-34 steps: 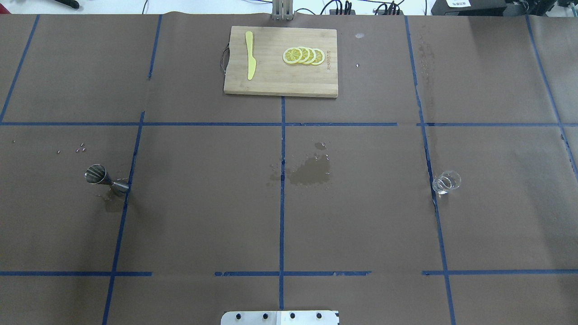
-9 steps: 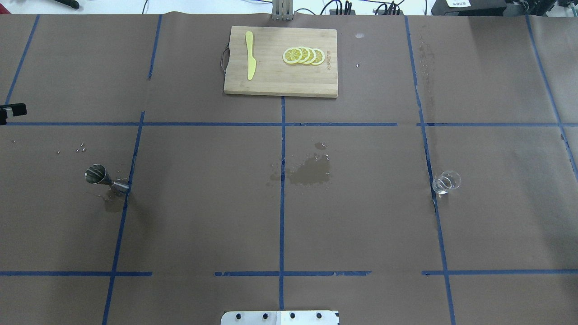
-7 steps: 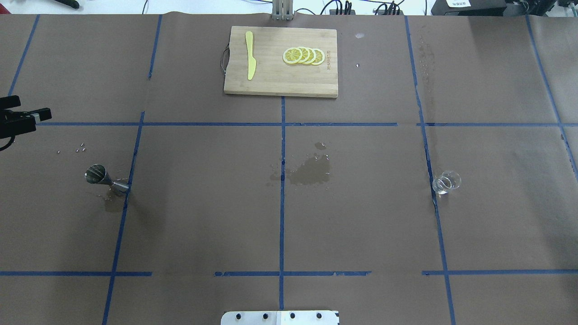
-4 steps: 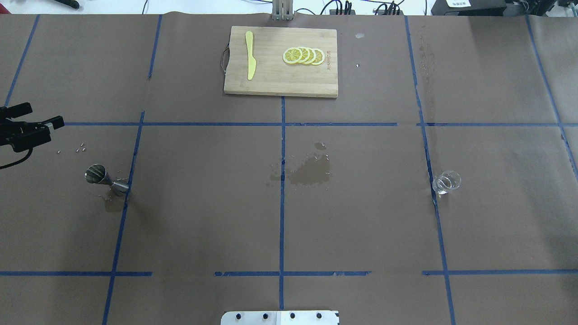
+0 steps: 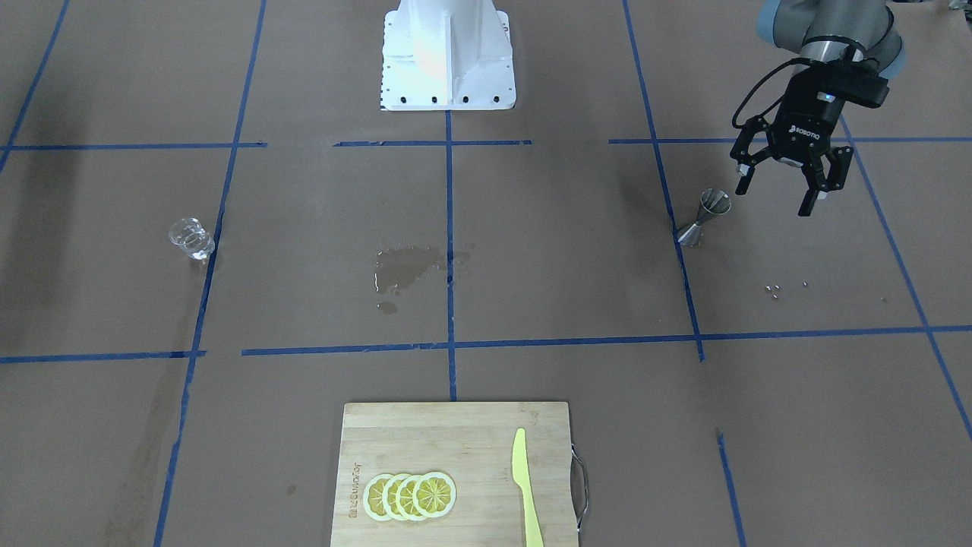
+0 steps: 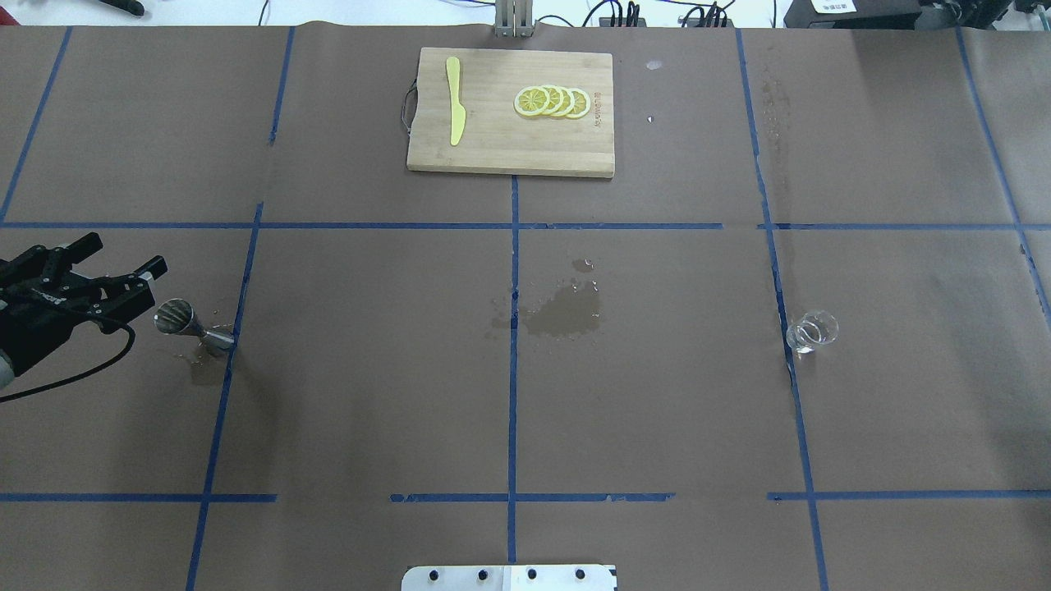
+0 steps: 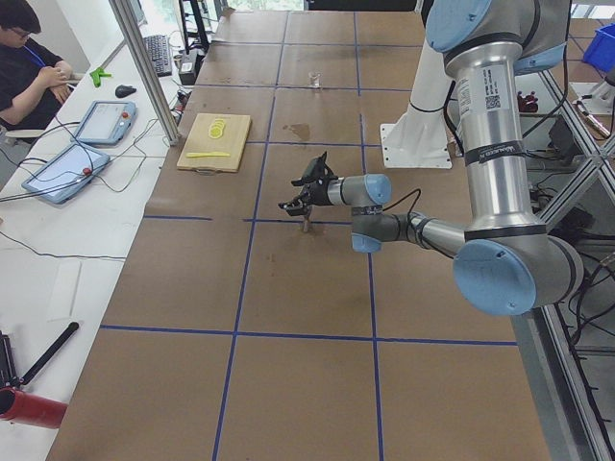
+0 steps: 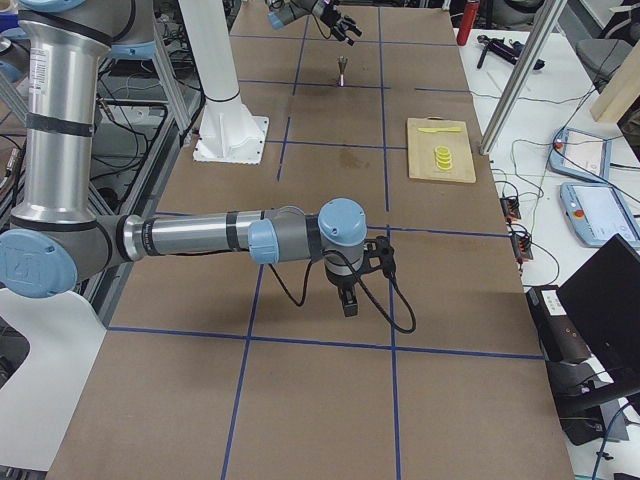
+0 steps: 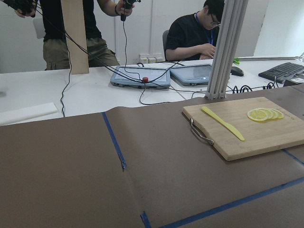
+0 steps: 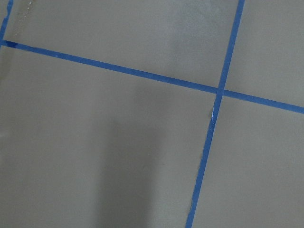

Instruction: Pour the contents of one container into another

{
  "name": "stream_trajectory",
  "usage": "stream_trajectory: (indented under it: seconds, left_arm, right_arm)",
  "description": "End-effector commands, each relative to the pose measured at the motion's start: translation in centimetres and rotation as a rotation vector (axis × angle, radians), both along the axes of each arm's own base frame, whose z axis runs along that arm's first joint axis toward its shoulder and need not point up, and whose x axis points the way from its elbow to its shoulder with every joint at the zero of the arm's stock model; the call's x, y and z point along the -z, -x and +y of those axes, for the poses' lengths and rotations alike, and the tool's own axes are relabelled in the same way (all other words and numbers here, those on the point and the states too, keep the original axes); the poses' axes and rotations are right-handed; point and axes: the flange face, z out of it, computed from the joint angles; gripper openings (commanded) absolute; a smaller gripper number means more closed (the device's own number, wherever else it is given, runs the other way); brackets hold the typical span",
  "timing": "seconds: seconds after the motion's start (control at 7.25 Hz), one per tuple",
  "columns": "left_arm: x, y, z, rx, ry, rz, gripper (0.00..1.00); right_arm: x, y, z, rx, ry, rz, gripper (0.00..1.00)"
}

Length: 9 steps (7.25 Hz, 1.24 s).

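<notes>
Left gripper [image 6: 130, 252], fingers spread, has advanced from the left edge to just beside the steel jigger [image 6: 195, 328]; we expect a grasp. Glass tumbler [image 6: 811, 331] untouched. Right gripper [image 8: 347, 305]: wide open.

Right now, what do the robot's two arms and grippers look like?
Both are silver tubes with pale blue joint caps: the left arm and the right arm. The left gripper is black, two-fingered, with white ROBOTIQ lettering and a looping black cable. The right gripper is black and cabled too; its markings are unreadable.
</notes>
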Motion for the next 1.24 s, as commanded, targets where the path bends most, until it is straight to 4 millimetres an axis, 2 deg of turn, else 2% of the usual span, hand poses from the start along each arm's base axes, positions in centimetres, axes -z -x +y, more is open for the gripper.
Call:
stream_trajectory:
  seconds: [0.0,0.28,0.55,1.1]
  left_arm:
    - [-1.8,-3.1,2.5,0.055,-0.001,-0.035,1.00]
    - [-2.9,-4.9,3.4,0.067,0.017,-0.018,1.00]
    - [-2.9,-7.1,4.3,0.060,0.029,0.014,1.00]
    - [-5.8,-10.8,4.6,0.065,0.060,0.010,1.00]
  right_arm:
    - [-0.1,0.0,0.0,-0.001,0.004,0.000,1.00]
    - [-0.2,0.0,0.0,0.000,0.005,0.000,1.00]
    - [-0.1,0.0,0.0,0.000,0.003,0.000,1.00]
    - [-0.1,0.0,-0.1,-0.001,0.003,0.000,1.00]
